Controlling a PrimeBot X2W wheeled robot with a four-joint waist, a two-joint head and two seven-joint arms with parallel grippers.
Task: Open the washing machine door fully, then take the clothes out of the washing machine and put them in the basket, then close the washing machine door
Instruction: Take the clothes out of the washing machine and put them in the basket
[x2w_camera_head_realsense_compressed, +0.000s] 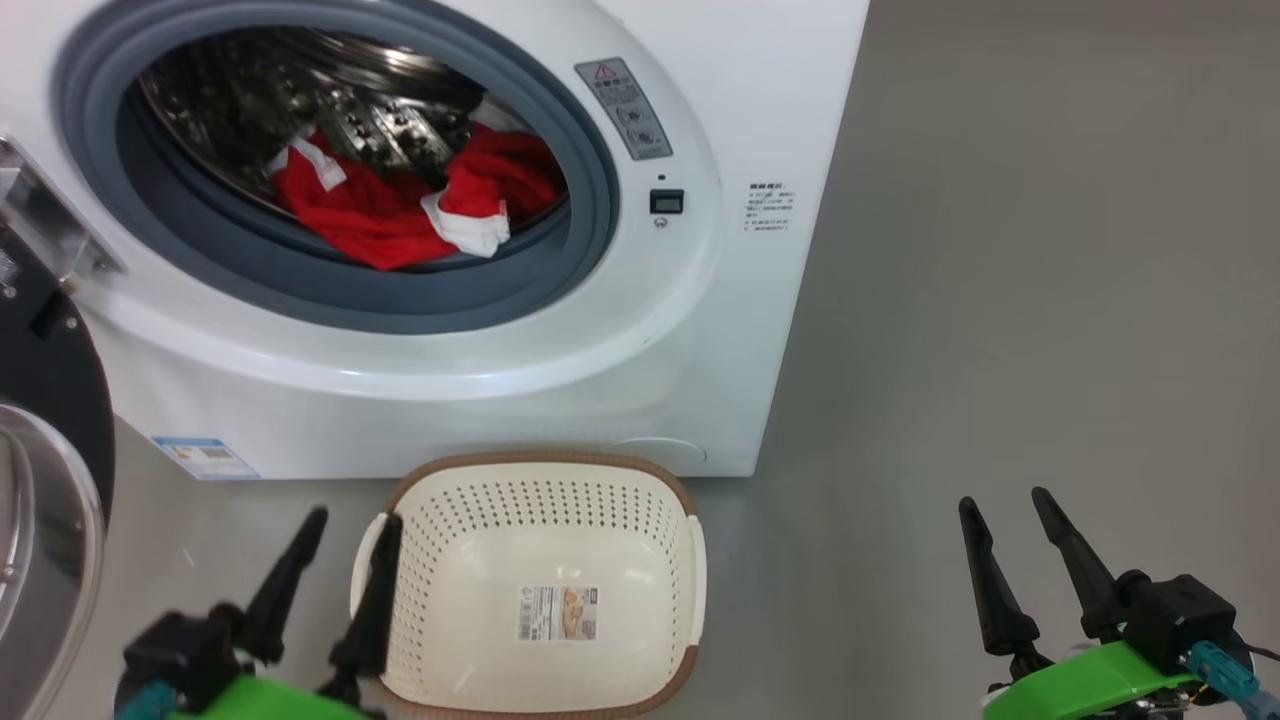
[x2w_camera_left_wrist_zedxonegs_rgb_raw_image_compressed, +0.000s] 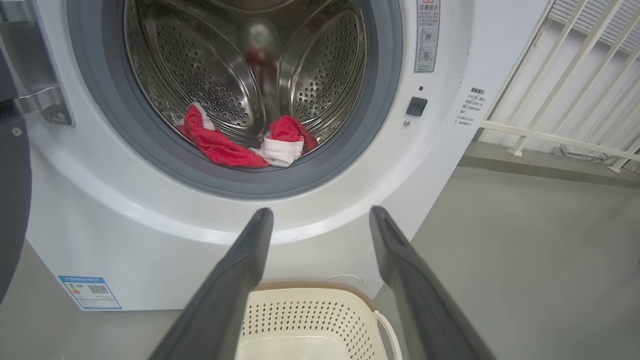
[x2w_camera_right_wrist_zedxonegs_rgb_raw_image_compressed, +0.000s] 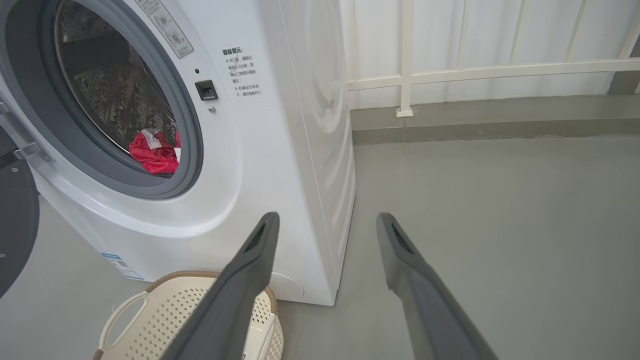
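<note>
left gripper: wide, empty, beside the basket
right gripper: wide, empty, right of the basket
clothes: beyond the basket; i'd pinch a thick fold

The floor is smooth and grey, with soft even light. A white railing stands on a low grey kerb before a white wall.

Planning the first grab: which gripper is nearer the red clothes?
Left. The left gripper is by the basket's left edge, below the clothes; the right gripper is off right, beyond the washing machine's side.
</note>
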